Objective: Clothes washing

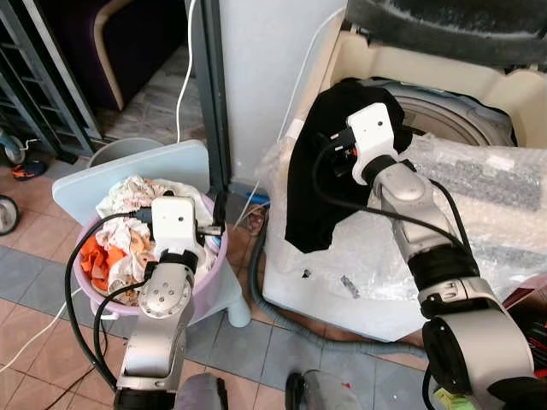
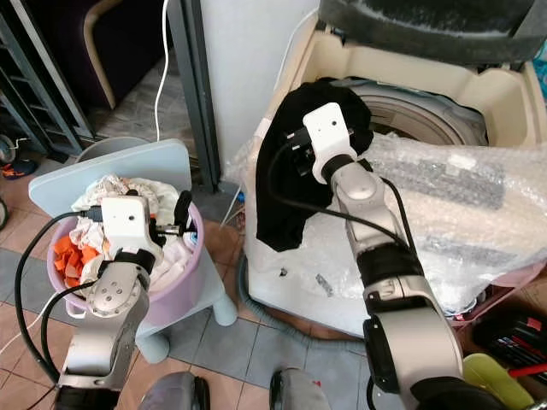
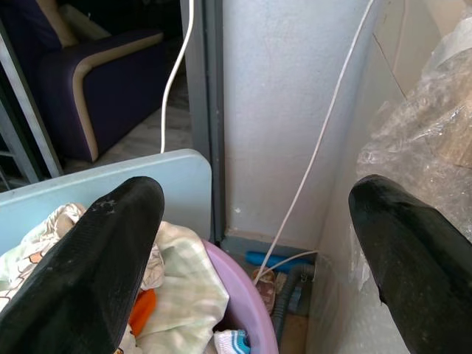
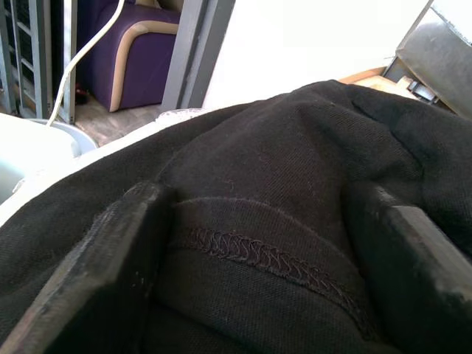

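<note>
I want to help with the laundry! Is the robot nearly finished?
Not nearly. The right gripper is on a black garment draped over the washing machine rim, not inside yet. The purple basin still holds many clothes; the left gripper is open above them.

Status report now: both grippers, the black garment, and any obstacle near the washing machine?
Right gripper on black garment, draped over washing machine rim. Left gripper open, empty, above purple laundry basket. Bubble wrap covers machine front.

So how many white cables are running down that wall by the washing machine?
2. One white cable hangs left of the grey door frame; the other white cable runs down the white wall beside the washing machine. More may be hidden.
</note>
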`<state>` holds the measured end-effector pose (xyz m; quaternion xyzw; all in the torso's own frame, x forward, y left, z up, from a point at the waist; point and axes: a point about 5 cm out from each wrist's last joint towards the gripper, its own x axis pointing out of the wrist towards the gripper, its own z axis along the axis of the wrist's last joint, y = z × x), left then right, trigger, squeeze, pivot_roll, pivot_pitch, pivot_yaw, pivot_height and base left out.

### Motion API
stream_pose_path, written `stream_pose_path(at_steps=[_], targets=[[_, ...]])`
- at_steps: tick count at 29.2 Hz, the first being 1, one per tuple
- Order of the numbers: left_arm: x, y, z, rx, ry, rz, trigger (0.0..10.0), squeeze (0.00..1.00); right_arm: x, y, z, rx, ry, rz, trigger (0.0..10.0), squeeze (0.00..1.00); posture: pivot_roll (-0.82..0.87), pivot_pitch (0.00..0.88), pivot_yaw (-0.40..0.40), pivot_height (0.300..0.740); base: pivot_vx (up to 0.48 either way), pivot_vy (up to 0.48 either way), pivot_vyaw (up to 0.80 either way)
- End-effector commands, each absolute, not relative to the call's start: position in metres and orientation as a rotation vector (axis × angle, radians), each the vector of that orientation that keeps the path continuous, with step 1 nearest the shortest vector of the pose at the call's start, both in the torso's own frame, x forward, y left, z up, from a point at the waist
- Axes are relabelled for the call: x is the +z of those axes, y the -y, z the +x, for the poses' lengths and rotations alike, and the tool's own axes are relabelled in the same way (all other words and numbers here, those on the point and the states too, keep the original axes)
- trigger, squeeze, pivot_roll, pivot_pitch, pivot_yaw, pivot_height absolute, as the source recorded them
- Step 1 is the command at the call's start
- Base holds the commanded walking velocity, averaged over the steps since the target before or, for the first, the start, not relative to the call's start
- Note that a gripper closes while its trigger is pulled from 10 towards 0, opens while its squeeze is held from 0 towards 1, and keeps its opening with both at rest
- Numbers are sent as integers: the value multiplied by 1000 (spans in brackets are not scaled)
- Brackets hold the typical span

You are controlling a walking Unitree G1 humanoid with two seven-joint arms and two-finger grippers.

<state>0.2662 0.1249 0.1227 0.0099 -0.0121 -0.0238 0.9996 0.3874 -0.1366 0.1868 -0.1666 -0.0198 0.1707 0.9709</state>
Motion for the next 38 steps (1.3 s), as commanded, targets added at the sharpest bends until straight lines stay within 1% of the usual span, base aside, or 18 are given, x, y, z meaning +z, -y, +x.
stream_pose_path(at_steps=[1,6,8,12,13,14,15,16,17,21,23,24,26,27,31,36,37,38], targets=[[122,-125,264,-41,15,34,10000,0,161,152,388,293,-119,-326,0,0,73,135,-48,740,0,0,0],[121,-124,264,-45,8,30,10000,0,164,199,396,31,-230,-196,0,0,70,136,-50,740,0,0,0],[121,-124,264,-46,8,30,10000,0,164,201,397,22,-233,-195,0,0,70,136,-50,740,0,0,0],[121,-123,265,-48,5,32,10000,0,186,232,401,-111,-218,-133,0,0,66,134,-49,740,0,0,0],[121,-123,265,-48,5,33,10000,0,205,247,403,-199,-145,-115,0,0,66,132,-49,740,0,0,0],[121,-123,265,-48,5,33,10000,0,205,247,403,-199,-145,-115,0,0,66,132,-49,740,0,0,0],[120,-124,265,-42,4,40,10000,0,241,270,402,-333,5,-142,0,0,67,128,-49,740,0,0,0],[120,-124,265,-42,4,40,10000,0,241,270,402,-333,5,-142,0,0,67,128,-49,740,0,0,0],[120,-124,266,-36,3,44,10000,0,266,283,399,-415,109,-169,0,0,67,126,-50,740,0,0,0],[120,-125,266,-29,4,46,10000,0,286,292,395,-463,205,-170,0,0,67,122,-52,740,0,0,0],[120,-126,266,-14,4,51,10000,0,288,285,396,-393,240,-197,0,0,68,121,-52,740,0,0,0],[120,-127,266,-6,3,51,10000,0,282,275,399,-329,233,-280,10000,0,68,120,-52,740,0,0,0],[120,-127,266,-3,3,52,10000,0,279,273,399,-310,228,-301,10000,0,68,120,-52,740,0,0,0],[119,-129,266,13,-7,56,10000,0,271,262,401,-226,237,-287,10000,1000,64,119,-48,740,0,0,0],[118,-130,268,15,-10,67,10000,0,248,219,396,48,317,-388,10000,1000,46,135,-41,740,0,0,0],[120,-130,269,14,-4,66,10000,0,235,183,379,341,388,-390,10000,1000,44,119,-44,740,0,0,0],[120,-129,269,14,-1,65,10000,0,232,170,367,488,417,-409,10000,1000,45,120,-45,740,0,0,0],[120,-129,269,14,-1,65,10000,0,232,170,367,488,417,-409,10000,1000,45,120,-45,740,0,0,0]])
